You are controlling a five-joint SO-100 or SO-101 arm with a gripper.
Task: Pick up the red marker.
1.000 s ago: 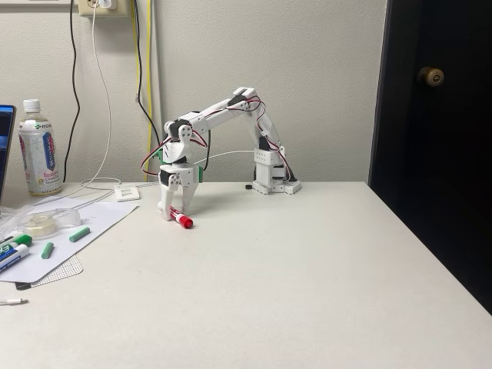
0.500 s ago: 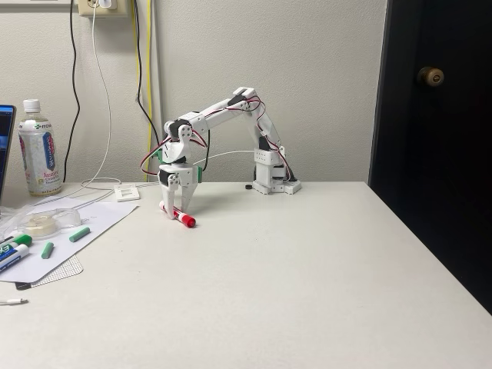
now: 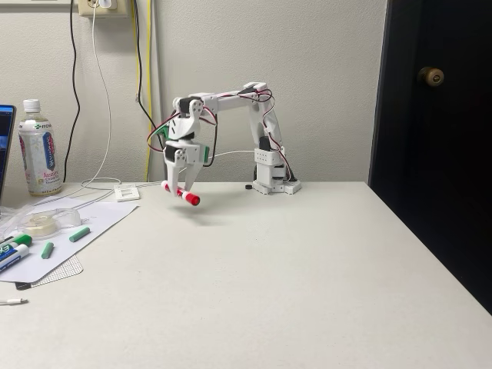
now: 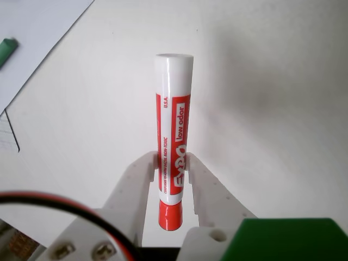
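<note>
Up off the bench [image 3: 254,261] I am lifting the red marker [image 3: 182,194], my jaws [image 3: 181,190] pinching it tight; the pick-up is looking done.

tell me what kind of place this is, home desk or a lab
Probably a home or office desk, not a lab: a dark door with a round knob, a drink bottle, and markers and paper on a plain white table.
</note>
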